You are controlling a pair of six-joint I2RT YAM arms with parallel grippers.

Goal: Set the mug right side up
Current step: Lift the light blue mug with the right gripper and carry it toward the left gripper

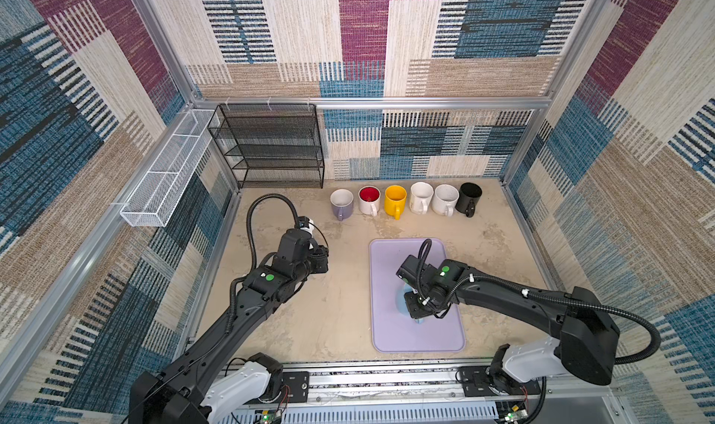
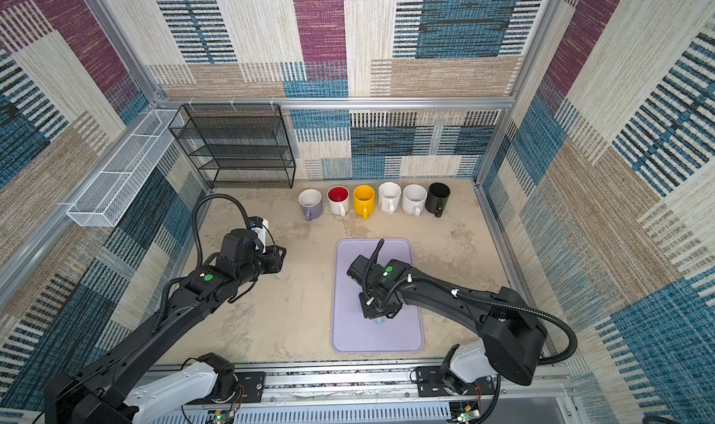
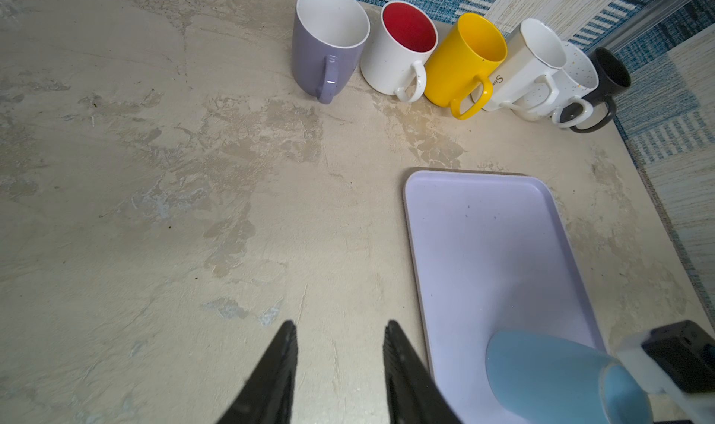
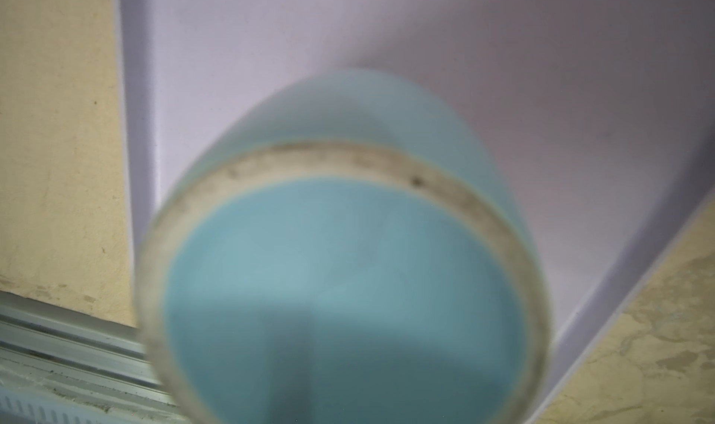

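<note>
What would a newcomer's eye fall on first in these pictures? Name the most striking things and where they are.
First, the row of six mugs along the back wall, the yellow mug brightest among them. Next, the lavender tray in front of them, where the right arm bends over a pale blue mug whose base faces up.

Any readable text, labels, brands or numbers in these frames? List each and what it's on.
"S...": printed on the white angular mug, fourth in the back row. Only the first letter is clear; the rest is small and partly behind the handle.
Small white mark on the left arm: too small to read.
Nothing else legible in any view.
</note>
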